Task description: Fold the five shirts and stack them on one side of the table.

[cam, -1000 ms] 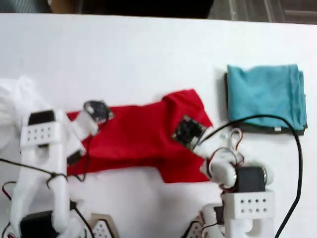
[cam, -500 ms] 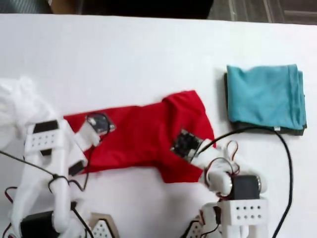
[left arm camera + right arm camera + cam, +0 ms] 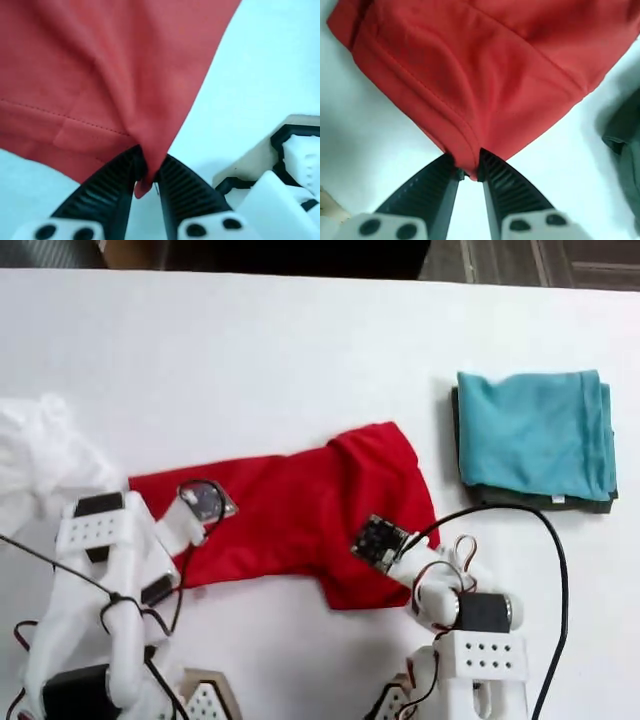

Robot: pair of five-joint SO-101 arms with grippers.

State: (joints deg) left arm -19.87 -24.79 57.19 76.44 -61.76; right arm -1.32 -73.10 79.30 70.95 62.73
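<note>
— Both arms have moved only a little since a second ago, and the red shirt (image 3: 300, 510) lies in nearly the same place. You see it?
— Yes. Left hand (image 3: 147, 167) is clamped on a bunched bit of the shirt's edge. Right hand (image 3: 468, 167)?
— Clamped too, on a hemmed edge at the other end, cloth pinched between the fingers.
— Where is the shirt now?
— Mid-surface, stretched crosswise between the two arms.
— Anything else?
— Teal shirt (image 3: 535, 430), folded, apart on the right side, lying on a dark one (image 3: 505, 498).
— And on the left?
— White cloth (image 3: 40, 450), crumpled, by the left arm, just beside the red shirt's end.
</note>
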